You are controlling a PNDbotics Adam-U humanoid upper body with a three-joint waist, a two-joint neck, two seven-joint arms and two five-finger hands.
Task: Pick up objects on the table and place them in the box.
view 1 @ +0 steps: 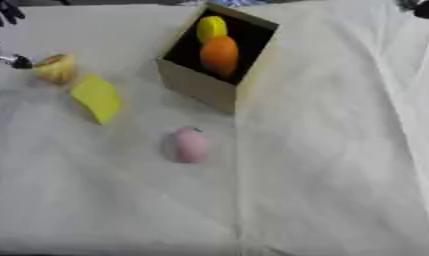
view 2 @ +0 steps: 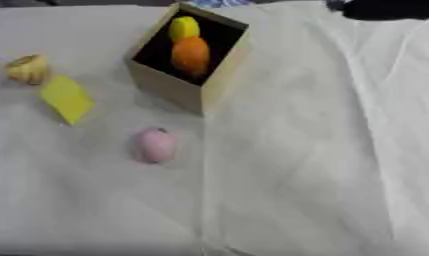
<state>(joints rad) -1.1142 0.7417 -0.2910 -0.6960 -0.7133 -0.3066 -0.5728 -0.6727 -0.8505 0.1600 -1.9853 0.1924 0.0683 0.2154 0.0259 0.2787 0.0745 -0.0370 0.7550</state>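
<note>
The left hand (view 1: 7, 59) touches the yellow-brown object (view 1: 56, 67) at the table's left edge; its fingers are nearly fully open. The box (view 1: 196, 82) holds an orange fruit (view 1: 219, 55) and a yellow fruit (view 1: 211, 28).

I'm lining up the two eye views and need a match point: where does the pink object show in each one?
Left eye view: the pink object lies on the white cloth just left of centre, below the box's near corner.
Right eye view: the pink object sits further left in the picture, again below the box.
Shared landmark: the orange fruit inside the box, with a yellow one behind it.
</note>
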